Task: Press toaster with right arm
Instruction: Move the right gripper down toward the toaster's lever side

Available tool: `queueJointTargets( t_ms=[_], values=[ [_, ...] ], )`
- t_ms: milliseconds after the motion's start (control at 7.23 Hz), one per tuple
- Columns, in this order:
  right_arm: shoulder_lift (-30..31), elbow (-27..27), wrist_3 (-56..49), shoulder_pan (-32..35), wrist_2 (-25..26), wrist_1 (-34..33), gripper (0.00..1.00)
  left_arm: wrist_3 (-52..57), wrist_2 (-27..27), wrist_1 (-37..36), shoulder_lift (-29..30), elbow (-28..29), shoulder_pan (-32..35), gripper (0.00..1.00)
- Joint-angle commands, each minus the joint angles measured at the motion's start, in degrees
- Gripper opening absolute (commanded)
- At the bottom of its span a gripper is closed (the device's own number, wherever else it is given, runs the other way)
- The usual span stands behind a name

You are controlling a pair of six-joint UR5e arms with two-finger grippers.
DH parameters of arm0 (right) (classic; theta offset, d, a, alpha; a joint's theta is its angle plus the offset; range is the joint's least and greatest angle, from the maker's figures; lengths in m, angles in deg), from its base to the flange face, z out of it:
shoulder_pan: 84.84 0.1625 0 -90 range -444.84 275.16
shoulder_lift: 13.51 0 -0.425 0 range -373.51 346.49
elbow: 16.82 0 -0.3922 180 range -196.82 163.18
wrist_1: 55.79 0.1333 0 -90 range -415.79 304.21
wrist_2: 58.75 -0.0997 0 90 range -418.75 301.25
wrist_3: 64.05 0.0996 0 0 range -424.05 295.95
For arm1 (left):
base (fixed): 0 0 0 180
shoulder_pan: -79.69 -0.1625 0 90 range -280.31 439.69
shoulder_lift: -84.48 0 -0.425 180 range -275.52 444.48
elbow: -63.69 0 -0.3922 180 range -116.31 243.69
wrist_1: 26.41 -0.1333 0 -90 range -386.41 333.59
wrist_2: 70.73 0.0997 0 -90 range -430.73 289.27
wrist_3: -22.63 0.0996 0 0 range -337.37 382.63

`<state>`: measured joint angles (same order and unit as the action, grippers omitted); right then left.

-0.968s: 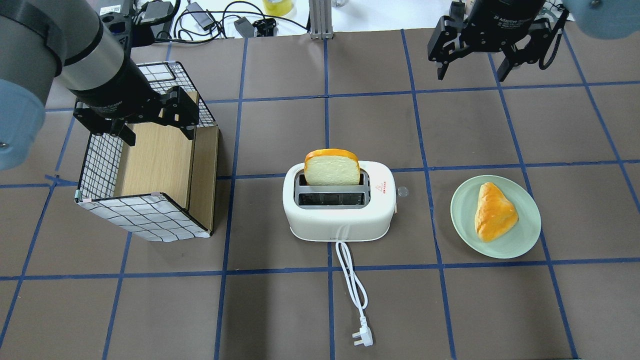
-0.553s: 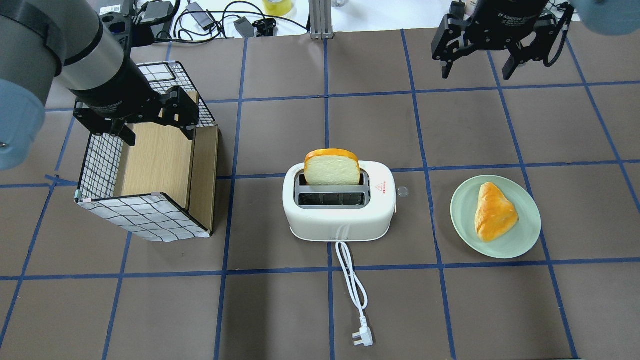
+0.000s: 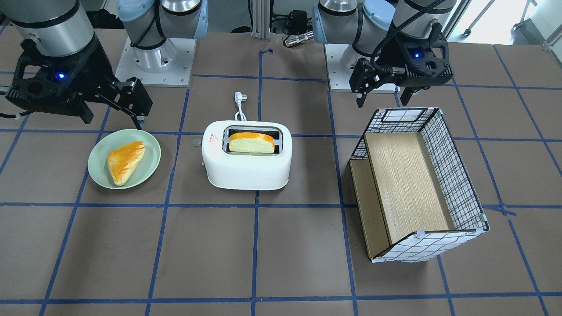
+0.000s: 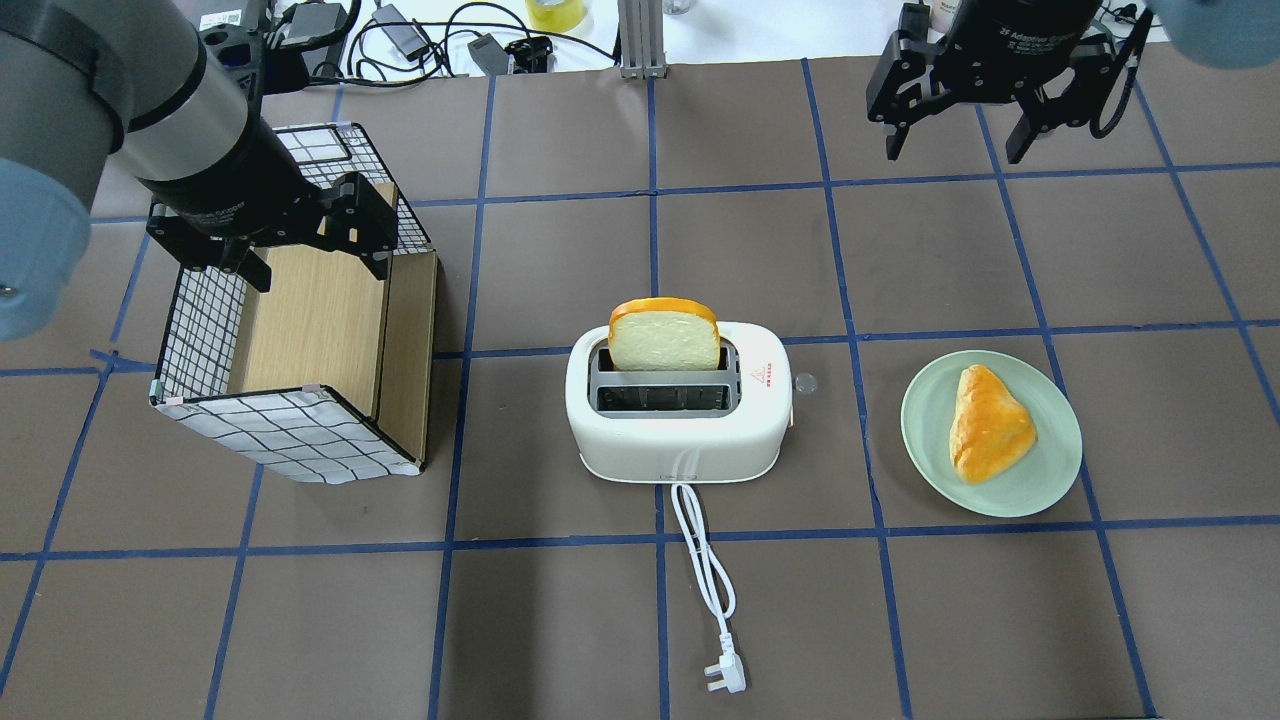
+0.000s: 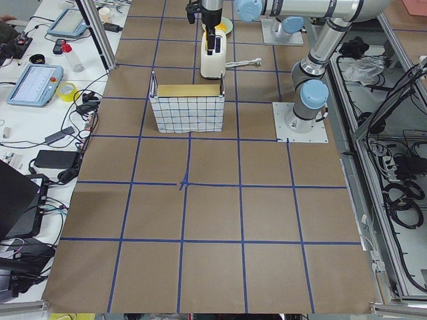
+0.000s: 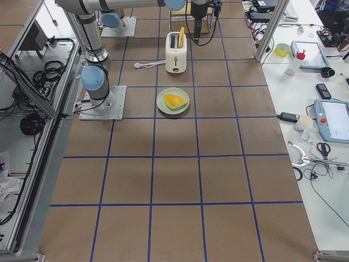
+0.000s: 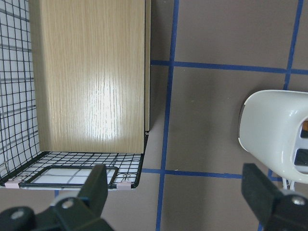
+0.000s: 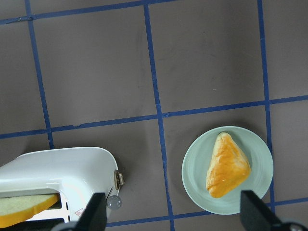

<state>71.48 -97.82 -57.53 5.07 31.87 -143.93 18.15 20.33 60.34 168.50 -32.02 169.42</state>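
Note:
The white toaster [image 4: 680,425] stands mid-table with a bread slice [image 4: 664,338] upright in its far slot; it also shows in the front view [image 3: 246,169] and the right wrist view [image 8: 62,168]. Its small side lever [image 4: 805,382] points toward the plate and shows in the right wrist view [image 8: 114,202]. Its white cord [image 4: 705,560] trails toward the near edge. My right gripper [image 4: 952,150] is open and empty, high over the far right of the table, well beyond the toaster; in the front view [image 3: 114,120] it hangs above the plate. My left gripper [image 4: 318,272] is open and empty above the basket.
A wire-and-wood basket [image 4: 290,445] lies on its side at the left. A pale green plate [image 4: 1050,485] with a golden pastry [image 4: 988,422] sits right of the toaster. Cables and gadgets lie beyond the table's far edge.
My right gripper has shifted slightly to the right and farther away, staying open. The left arm, toaster and bread have not moved.

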Motion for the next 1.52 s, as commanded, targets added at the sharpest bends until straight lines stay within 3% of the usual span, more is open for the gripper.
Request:
queueJointTargets(
  t_ms=[0,830,1106,1245,1383],
  values=[
    [0.87,-0.04,-0.36,-0.53,-3.05,1.98,0.01,0.00,0.00,0.00,0.00,0.00,0.01,1.00],
    [1.49,-0.12,-1.59,-0.62,-8.43,5.96,0.00,0.00,0.00,0.00,0.00,0.00,-0.07,1.00],
    [1.32,-1.09,-4.82,-4.28,-21.48,7.18,0.00,0.00,0.00,0.00,0.00,0.00,0.01,1.00],
    [1.32,-3.18,-12.24,-8.83,-27.63,9.54,0.00,0.00,0.00,0.00,0.00,0.00,0.01,1.00],
    [1.49,-5.90,-17.02,-11.57,-30.04,10.26,0.00,0.00,0.00,0.00,0.00,0.00,0.01,1.00]
  ],
)
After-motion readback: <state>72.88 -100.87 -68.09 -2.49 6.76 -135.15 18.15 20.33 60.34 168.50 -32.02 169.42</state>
